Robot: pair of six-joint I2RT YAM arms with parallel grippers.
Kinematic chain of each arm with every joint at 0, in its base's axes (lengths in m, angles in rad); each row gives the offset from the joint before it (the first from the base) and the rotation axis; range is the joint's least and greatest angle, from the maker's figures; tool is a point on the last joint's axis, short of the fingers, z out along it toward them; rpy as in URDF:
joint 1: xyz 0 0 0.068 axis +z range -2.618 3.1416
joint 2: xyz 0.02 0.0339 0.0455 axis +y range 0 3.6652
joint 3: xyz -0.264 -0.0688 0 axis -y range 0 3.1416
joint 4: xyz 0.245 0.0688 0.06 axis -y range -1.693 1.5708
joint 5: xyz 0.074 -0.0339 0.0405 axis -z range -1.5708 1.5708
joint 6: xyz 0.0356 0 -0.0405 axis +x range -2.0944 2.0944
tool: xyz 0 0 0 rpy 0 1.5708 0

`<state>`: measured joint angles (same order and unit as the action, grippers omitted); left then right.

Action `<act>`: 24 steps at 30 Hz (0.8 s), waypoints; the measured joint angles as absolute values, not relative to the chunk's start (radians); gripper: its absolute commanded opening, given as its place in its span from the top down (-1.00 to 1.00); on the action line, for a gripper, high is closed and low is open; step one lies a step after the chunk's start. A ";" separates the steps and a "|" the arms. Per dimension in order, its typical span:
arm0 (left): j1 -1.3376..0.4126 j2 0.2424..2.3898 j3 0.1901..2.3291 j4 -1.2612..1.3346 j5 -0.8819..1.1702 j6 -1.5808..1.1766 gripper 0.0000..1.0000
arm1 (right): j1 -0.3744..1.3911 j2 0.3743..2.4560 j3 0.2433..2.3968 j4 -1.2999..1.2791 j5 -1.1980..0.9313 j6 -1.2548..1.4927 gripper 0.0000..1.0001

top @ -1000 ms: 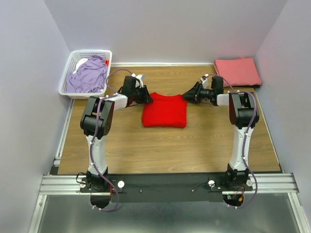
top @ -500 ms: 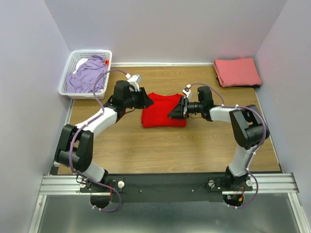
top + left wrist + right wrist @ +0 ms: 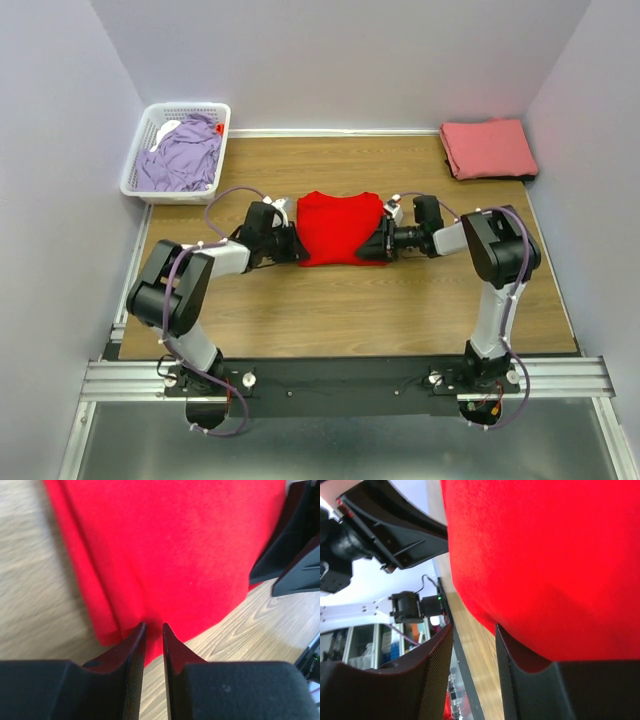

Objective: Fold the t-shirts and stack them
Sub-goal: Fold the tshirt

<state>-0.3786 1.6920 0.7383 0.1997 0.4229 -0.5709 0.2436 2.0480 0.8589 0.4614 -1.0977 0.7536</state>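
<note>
The red t-shirt (image 3: 340, 228) lies folded in a rectangle at the table's middle. My left gripper (image 3: 296, 244) lies low at its near left edge. In the left wrist view the jaws (image 3: 153, 626) stand almost together, tips at the red cloth (image 3: 175, 545); a pinch does not show. My right gripper (image 3: 383, 244) is at the near right edge. It stands open (image 3: 474, 627), wood showing in the gap, and one finger lies over the red cloth (image 3: 545, 555). The pink t-shirt (image 3: 488, 148) lies folded at the back right. The lavender t-shirt (image 3: 182, 152) is crumpled in the basket.
The white lattice basket (image 3: 140, 160) stands at the back left corner. Grey walls close in the left, back and right sides. A metal rail (image 3: 340, 375) with both arm bases runs along the near edge.
Both grippers have moved from the red t-shirt's far corners to its near side edges, facing each other low over the table. The shirt itself has hardly shifted.
</note>
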 measured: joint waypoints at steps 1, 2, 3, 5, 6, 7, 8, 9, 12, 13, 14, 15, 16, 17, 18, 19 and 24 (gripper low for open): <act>-0.376 1.669 0.726 0.189 0.414 -0.570 0.35 | 0.242 2.032 0.855 0.444 -1.089 0.745 0.02; -0.375 1.652 0.718 0.178 0.406 -0.571 0.31 | 0.242 2.019 0.854 0.427 -1.081 0.739 0.01; -0.373 1.624 0.709 0.162 0.395 -0.569 0.19 | 0.245 1.993 0.854 0.395 -1.064 0.730 0.00; -0.372 1.552 0.694 0.126 0.368 -0.566 0.04 | 0.254 1.939 0.857 0.354 -1.043 0.721 -0.05; -0.371 1.514 0.690 0.110 0.352 -0.562 0.00 | 0.266 1.905 0.866 0.337 -1.032 0.724 -0.07; -0.370 1.483 0.690 0.098 0.340 -0.560 -0.03 | 0.278 1.883 0.875 0.326 -1.026 0.725 -0.10; -0.368 1.424 0.690 0.082 0.316 -0.551 -0.04 | 0.299 1.861 0.892 0.318 -1.018 0.732 -0.13; -0.368 1.390 0.690 0.071 0.299 -0.545 -0.05 | 0.316 1.847 0.910 0.314 -1.009 0.737 -0.15; -0.368 1.261 0.692 0.041 0.235 -0.522 -0.05 | 0.392 1.831 0.978 0.335 -0.986 0.775 -0.15; -0.366 1.222 0.694 0.031 0.217 -0.515 -0.05 | 0.416 1.836 0.993 0.353 -0.982 0.792 -0.15; -0.366 1.188 0.695 0.019 0.200 -0.506 -0.05 | 0.436 1.849 1.006 0.372 -0.981 0.806 -0.15; -0.366 1.158 0.695 0.006 0.184 -0.497 -0.05 | 0.452 1.866 1.020 0.384 -0.979 0.816 -0.15; -0.364 1.132 0.695 -0.006 0.171 -0.491 -0.05 | 0.466 1.889 1.031 0.397 -0.974 0.822 -0.15; -0.363 1.115 0.695 -0.017 0.161 -0.485 -0.06 | 0.482 1.928 1.043 0.414 -0.966 0.831 -0.15; -0.362 1.095 0.695 -0.034 0.146 -0.479 -0.06 | 0.491 1.968 1.047 0.431 -0.960 0.838 -0.15; -0.362 1.076 0.695 -0.047 0.133 -0.474 -0.06 | 0.498 2.012 1.046 0.450 -0.954 0.849 -0.15; -0.361 0.992 0.690 -0.098 0.073 -0.451 -0.06 | 0.496 2.149 1.048 0.520 -0.980 0.916 -0.14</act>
<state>-0.3611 0.9924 0.6899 -0.0978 0.0734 -0.4511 0.4957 2.1494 1.0481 0.5201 -0.9802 0.9161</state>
